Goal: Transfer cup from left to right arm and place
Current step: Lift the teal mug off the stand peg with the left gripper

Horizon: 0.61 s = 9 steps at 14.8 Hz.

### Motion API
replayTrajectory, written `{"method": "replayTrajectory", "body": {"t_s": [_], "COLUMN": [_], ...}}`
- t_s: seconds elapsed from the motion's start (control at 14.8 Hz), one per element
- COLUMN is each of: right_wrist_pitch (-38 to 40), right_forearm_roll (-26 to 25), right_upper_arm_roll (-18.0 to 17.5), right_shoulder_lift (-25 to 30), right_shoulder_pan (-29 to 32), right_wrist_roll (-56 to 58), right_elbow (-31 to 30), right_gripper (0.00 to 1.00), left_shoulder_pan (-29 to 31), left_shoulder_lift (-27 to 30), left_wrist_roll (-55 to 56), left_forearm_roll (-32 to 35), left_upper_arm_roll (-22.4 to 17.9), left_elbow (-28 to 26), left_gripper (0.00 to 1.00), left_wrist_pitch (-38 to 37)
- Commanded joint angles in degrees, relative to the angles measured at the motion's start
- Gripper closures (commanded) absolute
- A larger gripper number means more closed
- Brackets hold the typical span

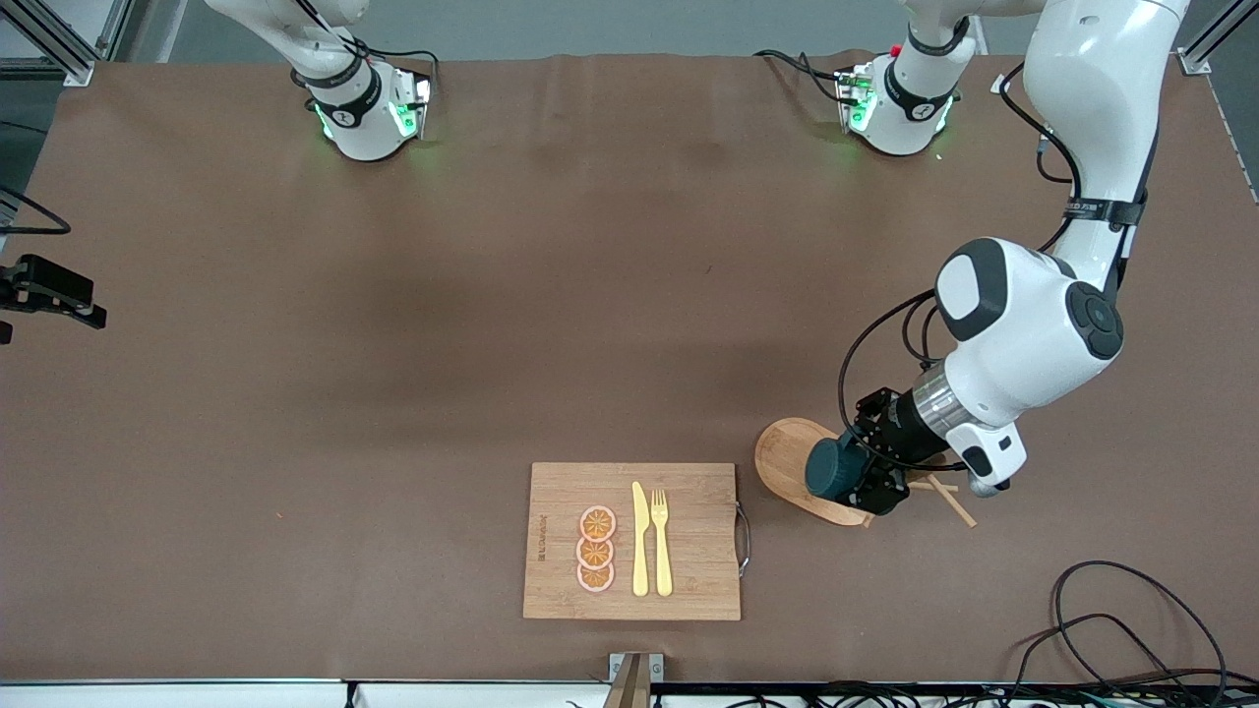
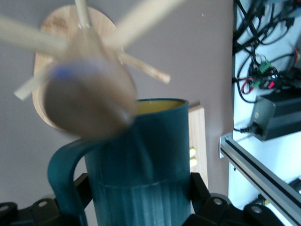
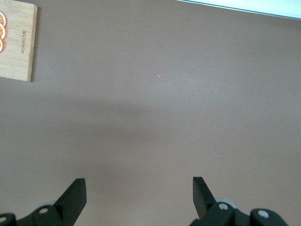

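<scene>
robotics lab test bench. indicators: two fixed arm bases (image 1: 369, 108) bolted to a table (image 1: 295, 393) covered in brown sheeting; aluminium framing (image 1: 59, 44) at the corners; loose cables (image 1: 1131, 619) at the table edge; exposed electronics (image 2: 263, 77) and a black power unit (image 2: 277, 115) beside the bench.

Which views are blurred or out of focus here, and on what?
Left wrist view: a tan wooden blob close to the lens is badly out of focus and covers part of the cup, itself slightly soft. Front view: sharp throughout, even light, green glow at both arm bases, left gripper shut on the cup. Right wrist view: sharp, a soft shadow across the table.
</scene>
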<state>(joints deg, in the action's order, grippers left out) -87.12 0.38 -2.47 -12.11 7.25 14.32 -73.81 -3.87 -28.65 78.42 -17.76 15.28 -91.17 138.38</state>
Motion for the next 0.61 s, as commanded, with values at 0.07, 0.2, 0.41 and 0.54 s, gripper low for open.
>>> {"method": "replayTrajectory", "body": {"t_s": [0.07,0.2,0.41,0.54], "right_wrist_pitch": [-0.07,-0.07,-0.07,-0.07], "right_forearm_roll": [0.85,0.85,0.85,0.85], "right_upper_arm_roll": [-0.52,-0.52,-0.52,-0.52], "right_shoulder_lift": [0.95,0.95,0.95,0.95], "right_shoulder_pan": [0.93,0.93,0.84,0.93], "right_wrist_roll": [1.06,1.06,1.06,1.06], "right_elbow": [-0.90,-0.90,-0.90,-0.90], "right_gripper": [0.00,0.00,0.00,0.00], "left_shoulder_pan": [0.09,0.36,0.01,-0.52], "left_shoulder_lift": [0.26,1.22,2.45,3.42], "left_wrist_roll": [0.59,0.94,2.34,2.70], "left_forearm_roll": [-0.96,-0.96,-0.35,0.00], "left_upper_arm_roll": [2.29,3.87,5.72,7.21], "left_elbow": [1.61,1.61,2.14,2.14], "left_gripper": [0.54,0.54,0.53,0.53], "left_wrist_pitch": [-0.22,-0.39,-1.98,-1.98]}}
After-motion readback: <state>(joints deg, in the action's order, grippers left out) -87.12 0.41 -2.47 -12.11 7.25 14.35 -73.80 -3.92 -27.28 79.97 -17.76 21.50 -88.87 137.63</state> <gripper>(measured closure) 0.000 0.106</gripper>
